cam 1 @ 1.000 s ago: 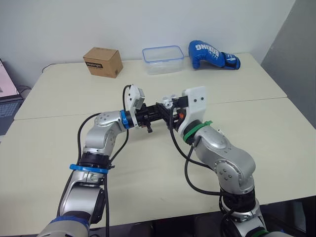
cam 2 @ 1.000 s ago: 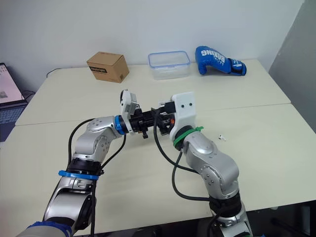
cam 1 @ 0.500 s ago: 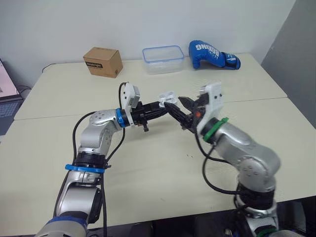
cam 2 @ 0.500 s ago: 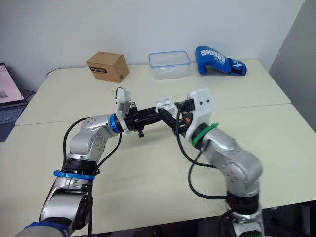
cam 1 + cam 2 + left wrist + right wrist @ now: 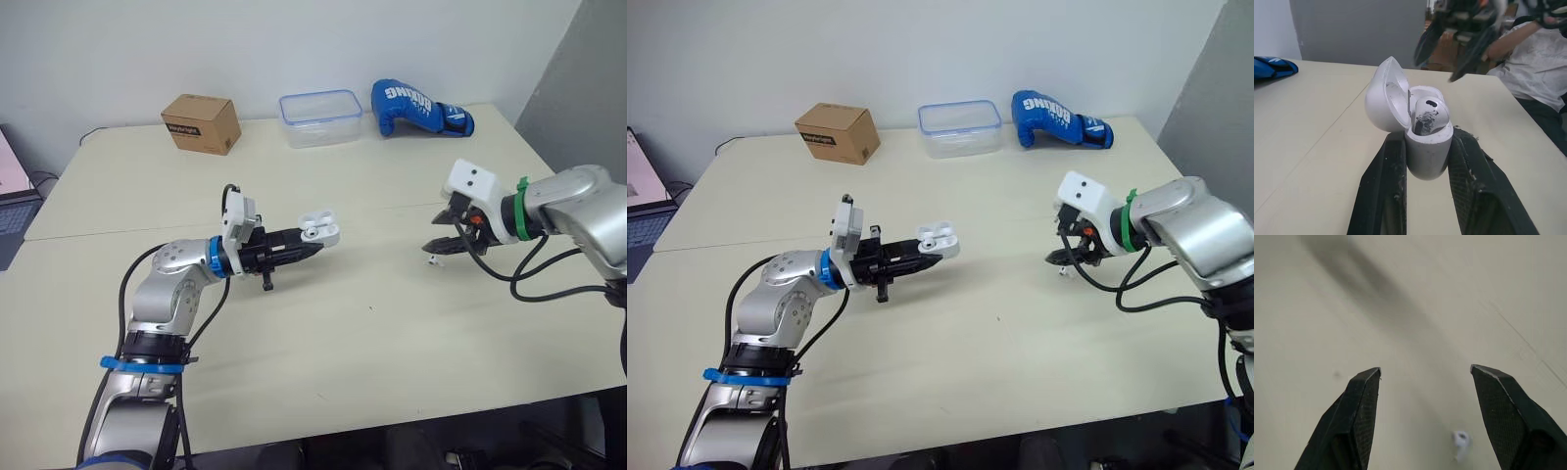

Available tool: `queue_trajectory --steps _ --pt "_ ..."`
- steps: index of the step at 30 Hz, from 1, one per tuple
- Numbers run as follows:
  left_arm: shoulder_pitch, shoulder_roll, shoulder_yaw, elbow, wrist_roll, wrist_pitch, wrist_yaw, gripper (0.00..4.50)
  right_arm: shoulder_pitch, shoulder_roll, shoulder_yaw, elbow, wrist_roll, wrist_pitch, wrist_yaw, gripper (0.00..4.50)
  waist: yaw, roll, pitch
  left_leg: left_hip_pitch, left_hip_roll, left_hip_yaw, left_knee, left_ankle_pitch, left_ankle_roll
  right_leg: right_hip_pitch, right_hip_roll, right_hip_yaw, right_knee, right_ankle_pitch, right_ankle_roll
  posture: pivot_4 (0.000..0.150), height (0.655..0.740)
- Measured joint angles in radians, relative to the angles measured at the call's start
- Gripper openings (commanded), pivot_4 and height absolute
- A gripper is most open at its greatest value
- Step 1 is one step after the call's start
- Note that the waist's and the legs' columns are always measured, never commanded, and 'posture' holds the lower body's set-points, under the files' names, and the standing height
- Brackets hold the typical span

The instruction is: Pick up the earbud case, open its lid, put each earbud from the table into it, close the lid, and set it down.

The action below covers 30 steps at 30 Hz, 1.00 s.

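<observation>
Holding: the left end effector (image 5: 1428, 133) pinches the white earbud case (image 5: 320, 229) by its lower body, one black finger pressed to each side.
Case position: lifted above the worktop (image 5: 323, 343), left of centre, not touching it.
Case lid: swung open and tipped back on its hinge to one side.
Inside the case: one earbud (image 5: 1426, 110) sits seated in its slot; the other slot cannot be made out.
Right end effector (image 5: 438, 245): fingers part open with nothing between them, angled down and hanging low over the right side of the worktop, well apart from the case.
Loose earbud (image 5: 1065, 271): a small white piece lying on the worktop just under the right end effector's tips; in the right wrist view it lies in the gap between the two fingers, nearer one of them, and touches neither.
Back of the worktop: a cardboard box (image 5: 201, 122), a clear container (image 5: 320, 118) with a blue rim and a blue boxing glove (image 5: 421, 108) stand in a row near the wall, the box furthest left and the glove furthest right.
Left edge: a laptop (image 5: 8, 211), partly in view.
Beyond the worktop, left wrist view: a person in a white shirt (image 5: 1537, 63).
</observation>
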Motion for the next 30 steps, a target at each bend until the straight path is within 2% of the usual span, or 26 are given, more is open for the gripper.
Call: queue_trajectory --steps 2,4,10,15,28,30 --pt "0.020 0.006 0.004 -0.033 -0.011 0.003 0.003 0.79 -0.034 0.014 0.093 0.085 -0.093 -0.029 0.060 3.05 0.002 0.000 0.000 -0.001 0.000 -0.001 0.000 0.000 0.000 -0.001 0.000 0.000 0.000 0.000 0.000 0.150 0.7307" --pt "0.045 0.007 0.004 -0.090 -0.020 0.019 0.007 0.79 -0.112 0.083 0.195 0.194 -0.181 -0.030 0.117 3.05 0.000 0.000 0.000 -0.001 0.000 0.000 0.000 0.000 0.000 -0.001 -0.001 0.000 0.000 0.000 0.000 0.150 0.7307" --pt "0.081 0.017 0.006 -0.151 -0.039 0.040 0.026 0.79 -0.155 0.219 0.263 0.435 -0.317 -0.050 0.171 3.05 0.005 0.000 0.000 -0.001 -0.001 -0.001 0.000 0.000 0.000 -0.001 -0.001 -0.001 0.000 0.000 0.000 0.150 0.7307" --pt "0.110 0.024 0.007 -0.178 -0.047 0.045 0.036 0.79 -0.159 0.267 0.274 0.578 -0.408 -0.103 0.187 3.05 0.007 0.000 0.000 -0.001 -0.001 -0.001 0.000 0.000 -0.001 -0.001 -0.001 -0.001 0.000 0.000 0.000 0.150 0.7307" --pt "0.119 0.038 0.006 -0.185 -0.055 0.045 0.050 0.79 -0.158 0.295 0.233 0.632 -0.495 -0.142 0.228 3.05 0.003 0.000 0.000 -0.001 -0.001 -0.001 0.000 0.000 -0.001 -0.002 -0.001 -0.001 0.000 0.000 0.000 0.150 0.7307" --pt "0.119 0.038 0.006 -0.185 -0.055 0.045 0.050 0.79 -0.154 0.296 0.232 0.630 -0.504 -0.142 0.230 2.69 0.004 0.000 0.000 -0.001 -0.001 -0.001 0.000 0.000 -0.001 -0.002 -0.001 -0.001 0.000 0.000 0.000 0.150 0.7307"
